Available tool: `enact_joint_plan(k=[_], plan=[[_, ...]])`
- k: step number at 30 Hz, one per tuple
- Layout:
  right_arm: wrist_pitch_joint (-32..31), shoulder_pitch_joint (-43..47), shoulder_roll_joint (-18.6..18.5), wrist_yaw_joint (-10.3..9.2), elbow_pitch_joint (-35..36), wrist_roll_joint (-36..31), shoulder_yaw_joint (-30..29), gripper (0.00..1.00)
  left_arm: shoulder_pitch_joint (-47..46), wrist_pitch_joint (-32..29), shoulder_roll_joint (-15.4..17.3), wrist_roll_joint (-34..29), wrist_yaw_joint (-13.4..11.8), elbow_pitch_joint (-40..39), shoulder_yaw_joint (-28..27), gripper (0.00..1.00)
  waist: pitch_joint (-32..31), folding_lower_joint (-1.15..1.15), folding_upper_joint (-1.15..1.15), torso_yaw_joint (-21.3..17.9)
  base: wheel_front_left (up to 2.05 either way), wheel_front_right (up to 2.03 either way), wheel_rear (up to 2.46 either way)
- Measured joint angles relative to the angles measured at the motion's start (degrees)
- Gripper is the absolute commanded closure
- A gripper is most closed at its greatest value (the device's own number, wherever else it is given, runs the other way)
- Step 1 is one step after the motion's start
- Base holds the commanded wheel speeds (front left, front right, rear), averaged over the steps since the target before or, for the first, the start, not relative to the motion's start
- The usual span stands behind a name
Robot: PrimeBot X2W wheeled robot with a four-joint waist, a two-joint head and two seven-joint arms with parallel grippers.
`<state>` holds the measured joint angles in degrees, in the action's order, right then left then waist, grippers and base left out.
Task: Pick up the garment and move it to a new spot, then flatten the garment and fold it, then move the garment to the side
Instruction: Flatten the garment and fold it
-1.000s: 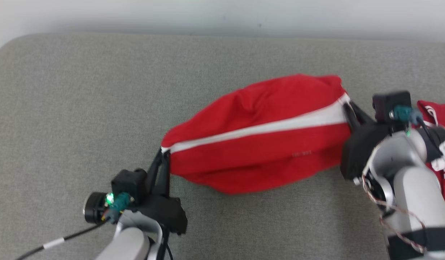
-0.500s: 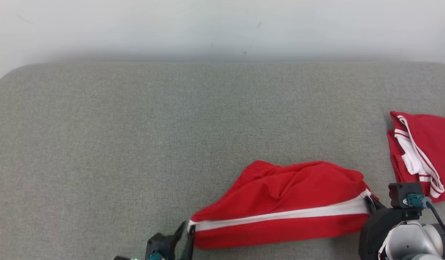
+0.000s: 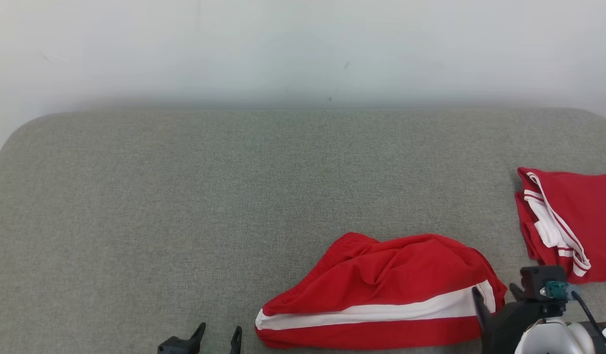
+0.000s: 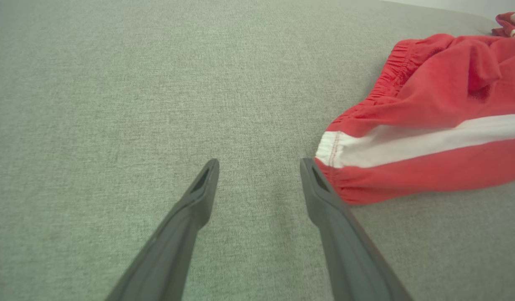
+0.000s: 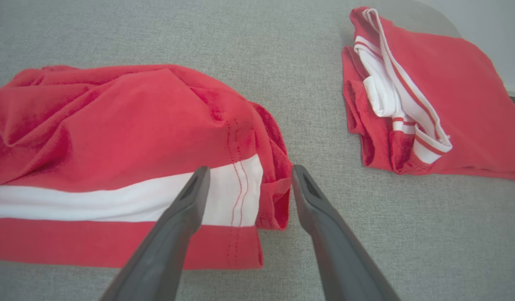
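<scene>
Half a second ago both tools pinched the ends of the red cloth garment with a white stripe point(image 3: 381, 295). Now the left tool point(image 4: 260, 161) and right tool point(image 5: 249, 169) gape apart, and the garment lies crumpled on the grey fabric surface point(image 3: 185, 206), near a folded red-and-white garment point(image 3: 573, 221).

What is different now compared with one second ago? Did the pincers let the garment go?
Both let go. The left pincer and the right pincer pinched the two ends of the red garment and held it stretched. Now they stand open, and the garment lies slack on the grey surface, nearer the robot. The folded red garment at the right stayed in place; only the camera's view shifted.
</scene>
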<state>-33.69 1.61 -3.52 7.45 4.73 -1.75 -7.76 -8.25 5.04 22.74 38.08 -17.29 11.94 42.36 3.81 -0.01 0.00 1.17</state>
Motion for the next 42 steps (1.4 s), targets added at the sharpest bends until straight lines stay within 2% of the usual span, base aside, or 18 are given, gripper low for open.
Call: enact_joint_plan(k=[7, 8, 13, 20, 25, 33, 35, 38, 42], plan=[[-3.43, 2.77, 0.15, 0.00, 2.90, 1.90, 1.07, 0.00, 0.56, 0.44, -0.04, 0.05, -1.02, -1.10, -0.14, 0.00, 0.00, 0.01, 0.00, -0.48, 0.00, 0.00, 0.00], [-3.42, 2.42, 0.20, 0.00, 2.13, 1.92, 1.51, 0.09, 0.55, 0.49, -0.12, 0.03, -1.07, -1.21, -0.04, 0.00, 0.07, 0.01, 0.00, -0.52, 0.00, 0.00, 0.00], [-3.71, 0.99, 0.35, 0.00, 0.91, 2.21, 3.14, 0.20, 0.48, 0.49, -0.08, -0.11, -1.37, -1.40, 0.15, 0.00, -0.04, 0.01, 0.00, -0.14, 0.00, 0.00, 0.00], [-5.05, 0.93, 0.41, 0.00, -1.26, 1.59, 0.57, 0.23, 0.53, 0.42, -0.02, -0.10, -1.54, -1.65, 0.42, 0.00, -0.36, 0.01, 0.00, 0.63, 0.00, 0.00, 0.00], [-4.81, 0.42, 0.49, 0.00, -2.23, 1.75, 0.98, 0.36, 0.54, 0.41, 0.09, -0.01, -1.80, -1.97, 0.41, 0.00, -0.23, 0.01, 0.00, 0.80, 0.00, 0.00, 0.00], [-4.25, -0.44, 0.55, 0.00, -2.58, 1.44, 0.55, 0.39, 0.51, 0.41, 0.32, -0.01, -2.03, -2.34, 0.38, 0.00, 0.22, 0.02, 0.01, 1.03, 0.00, 0.00, 0.00], [-4.43, -0.44, 0.57, 0.00, -3.14, 1.60, 0.43, 0.50, 0.47, 0.41, 0.32, 0.00, -2.03, -2.33, 0.41, 0.00, 0.29, 0.02, 0.01, 1.12, 0.00, 0.00, 0.00], [-4.37, -0.48, 0.56, 0.00, -3.50, 1.85, 0.36, 0.59, 0.32, 0.42, 0.31, 0.01, -2.04, -2.33, 0.44, 0.00, 0.35, 0.02, 0.01, 1.19, 0.00, 0.00, 0.00], [-4.09, -0.58, 0.57, 0.00, -3.83, 2.20, 0.26, 0.83, 0.16, 0.42, 0.32, 0.07, -2.15, -2.36, 0.44, 0.00, 0.42, 0.02, 0.01, 1.25, 0.00, 0.00, 0.00]])
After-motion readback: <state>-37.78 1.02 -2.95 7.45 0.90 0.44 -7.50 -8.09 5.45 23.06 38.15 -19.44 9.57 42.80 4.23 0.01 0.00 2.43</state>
